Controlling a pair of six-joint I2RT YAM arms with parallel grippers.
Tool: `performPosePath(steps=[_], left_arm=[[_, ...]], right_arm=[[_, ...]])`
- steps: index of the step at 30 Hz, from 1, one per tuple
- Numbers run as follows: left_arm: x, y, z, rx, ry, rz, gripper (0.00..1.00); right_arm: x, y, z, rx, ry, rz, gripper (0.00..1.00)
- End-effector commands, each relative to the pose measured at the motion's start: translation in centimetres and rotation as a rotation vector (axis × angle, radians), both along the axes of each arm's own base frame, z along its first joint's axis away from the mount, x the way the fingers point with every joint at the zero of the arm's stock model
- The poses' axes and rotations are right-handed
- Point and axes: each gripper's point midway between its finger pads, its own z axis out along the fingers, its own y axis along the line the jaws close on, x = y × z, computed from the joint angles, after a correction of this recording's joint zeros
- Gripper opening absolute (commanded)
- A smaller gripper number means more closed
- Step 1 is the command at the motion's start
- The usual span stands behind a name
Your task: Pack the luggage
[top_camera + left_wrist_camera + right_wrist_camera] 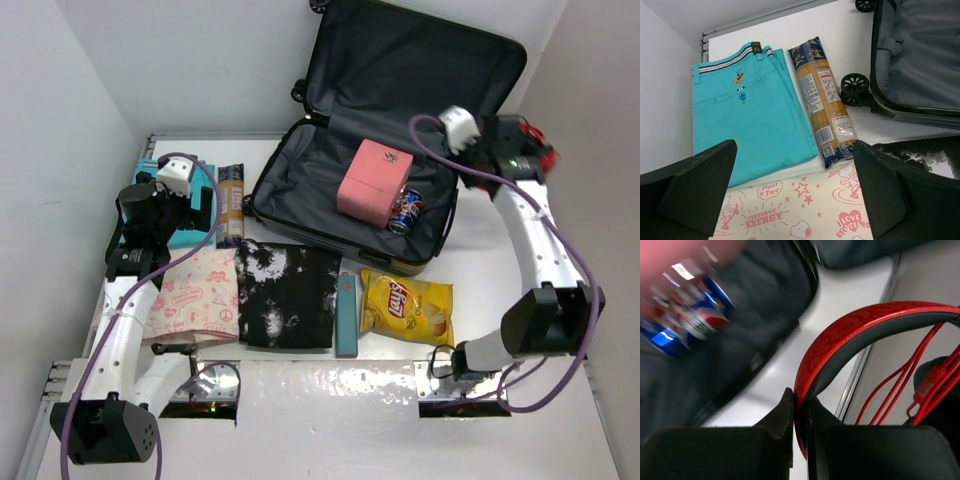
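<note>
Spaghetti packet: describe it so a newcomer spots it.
Find the big open dark hard-shell suitcase. Beside its wheels lies a long blue-and-clear spaghetti packet, folded turquoise shorts on its other side. Only it shows yellow pasta through clear film.

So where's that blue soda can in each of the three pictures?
Top external: the blue can lies inside the luggage, beside the pink box.
Left wrist: not in it; only the luggage's wheeled corner shows.
Right wrist: upper left, blurred, beyond the red headphones.
Shared landmark: the luggage's dark lining.
</note>
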Motion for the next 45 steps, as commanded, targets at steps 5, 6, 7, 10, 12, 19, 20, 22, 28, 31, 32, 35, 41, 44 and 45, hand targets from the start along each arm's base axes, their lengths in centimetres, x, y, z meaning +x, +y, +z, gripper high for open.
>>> performPosePath(steps=[5, 6, 7, 10, 12, 19, 20, 22, 28, 31, 32, 35, 41, 44, 45], left_arm=[[0.5, -0.6, 1.3, -0.043, -0.051, -0.008, 1.0], [0.5, -0.6, 1.3, -0.051, -0.05, -0.003, 1.0], [0.4, -0.5, 1.3, -0.053, -0.049, 0.002, 1.0], [0.3, -0.4, 1.2, -0.062, -0.043, 0.015, 1.0], [0.1, -0.2, 1.1, -0.06, -0.039, 0.029, 1.0], [-0.5, 1.2, 0.3, -0.038, 0.0, 0.103, 1.0], [-0.5, 1.2, 0.2, -0.036, 0.003, 0.104, 1.0], [-0.5, 1.3, 0.2, -0.032, 0.001, 0.104, 1.0], [-0.4, 1.3, 0.1, -0.034, 0.0, 0.11, 1.0], [-0.4, 1.3, 0.1, -0.028, 0.001, 0.106, 1.0], [-0.5, 1.4, 0.2, -0.024, 0.001, 0.108, 1.0], [-0.6, 1.7, 0.0, -0.014, 0.007, 0.119, 1.0], [-0.5, 1.5, -0.3, -0.029, 0.006, 0.111, 1.0], [-0.2, 1.2, -0.3, -0.036, 0.009, 0.101, 1.0], [0.0, 1.1, -0.5, -0.048, 0.017, 0.097, 1.0]], right_arm=[[6.5, 17.2, 10.9, -0.061, -0.236, 0.428, 0.0], [7.2, 21.2, 9.6, -0.039, -0.219, 0.509, 0.0], [7.5, 24.3, 11.2, 0.013, -0.264, 0.583, 0.0], [8.0, 33.0, 9.9, 0.047, -0.269, 0.759, 0.0], [7.8, 37.4, 8.8, 0.079, -0.277, 0.836, 0.0], [10.4, 42.6, -0.5, 0.103, -0.176, 0.846, 0.0], [10.6, 42.6, -1.3, 0.098, -0.16, 0.841, 0.0], [10.7, 42.5, -3.9, 0.079, -0.118, 0.844, 0.0], [9.3, 42.9, -9.4, 0.113, 0.001, 0.913, 0.0], [10.3, 42.0, -10.5, 0.165, 0.028, 0.877, 0.0], [10.9, 41.6, -10.9, 0.164, 0.033, 0.861, 0.0], [13.0, 39.4, -12.0, 0.156, 0.034, 0.775, 0.0], [13.3, 37.7, -15.4, 0.135, 0.08, 0.701, 0.12], [13.3, 38.5, -14.9, 0.173, 0.059, 0.678, 0.5], [13.3, 39.3, -12.9, 0.17, 0.01, 0.706, 0.68]])
